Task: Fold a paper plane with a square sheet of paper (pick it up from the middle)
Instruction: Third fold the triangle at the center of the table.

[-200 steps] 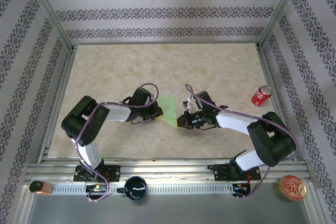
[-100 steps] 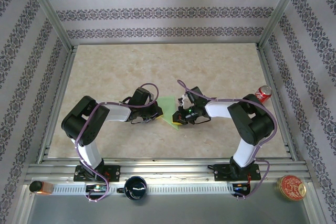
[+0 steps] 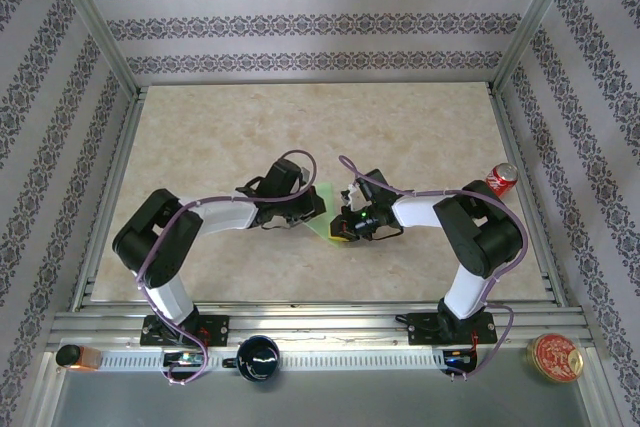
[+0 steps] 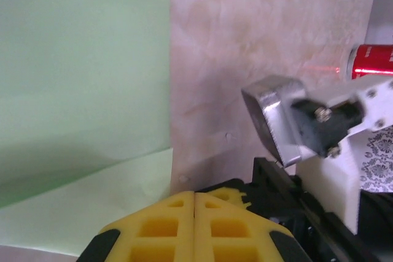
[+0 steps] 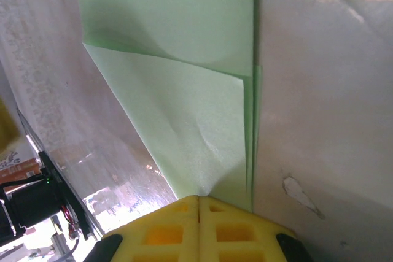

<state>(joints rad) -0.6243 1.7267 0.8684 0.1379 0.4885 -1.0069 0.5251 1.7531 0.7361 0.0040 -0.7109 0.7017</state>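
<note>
The part-folded square sheet of paper (image 3: pixel 323 224) lies flat on the counter (image 3: pixel 200 137) between the arms. The left gripper (image 4: pixel 194 204) is closed and empty at its edge; the right gripper (image 5: pixel 198 205) is closed at its pointed end. Sideways drag from either tip could skew the layers and misalign the crease.

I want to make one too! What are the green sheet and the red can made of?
Green sheet: thin matte paper, going by its sharp creases and layered folds. Red can: probably shiny metal, with a silvery top rim, though it looks small.
</note>
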